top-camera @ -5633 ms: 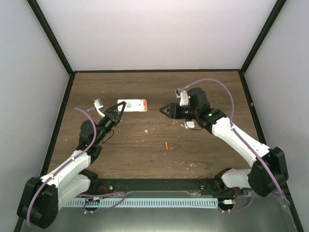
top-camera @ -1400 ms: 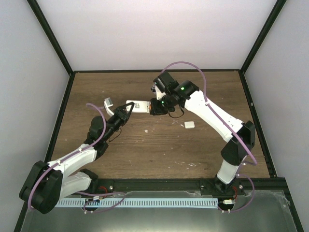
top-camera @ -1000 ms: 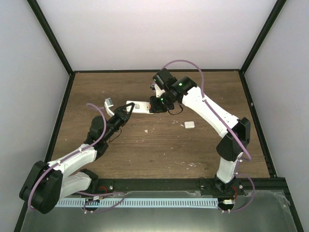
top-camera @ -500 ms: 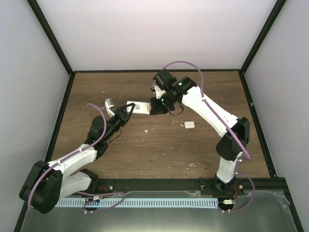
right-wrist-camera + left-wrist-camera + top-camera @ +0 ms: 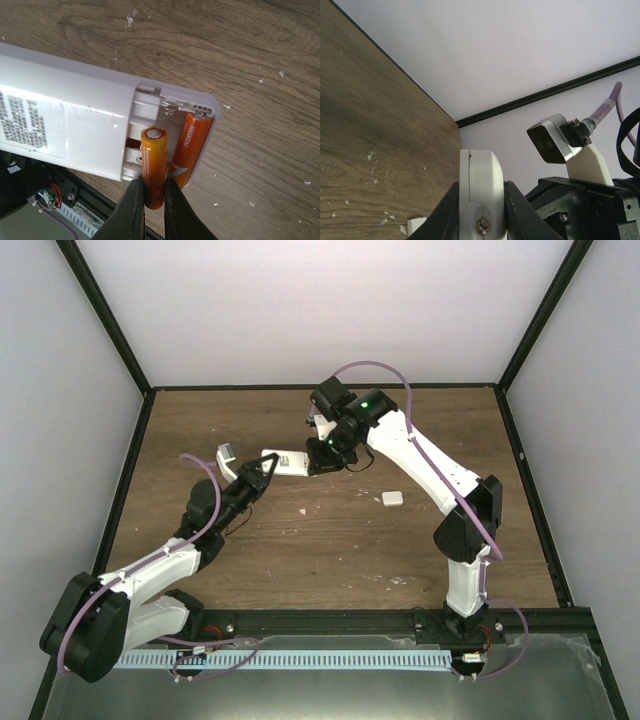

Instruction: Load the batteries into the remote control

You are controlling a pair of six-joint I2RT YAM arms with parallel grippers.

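The white remote control (image 5: pixel 287 462) is held off the table, its left end clamped in my left gripper (image 5: pixel 264 469). In the left wrist view the remote's end (image 5: pixel 481 175) sits between the two fingers of my left gripper (image 5: pixel 481 210). In the right wrist view the remote (image 5: pixel 75 95) lies back up with its battery bay open. One orange battery (image 5: pixel 192 142) lies seated in the outer slot. My right gripper (image 5: pixel 154 202) is shut on the second battery (image 5: pixel 153 160), tilted end-first over the inner slot. In the top view my right gripper (image 5: pixel 322 456) is at the remote's right end.
A small white battery cover (image 5: pixel 393 499) lies on the wooden table (image 5: pixel 330 550) to the right of the remote. Black frame rails border the table, and a perforated rail runs along the near edge (image 5: pixel 300 658).
Since 5.6 s ago the loose battery left the table and the remote was lowered slightly. Over the last second my right wrist shifted slightly left at the remote's end; my left arm is still.
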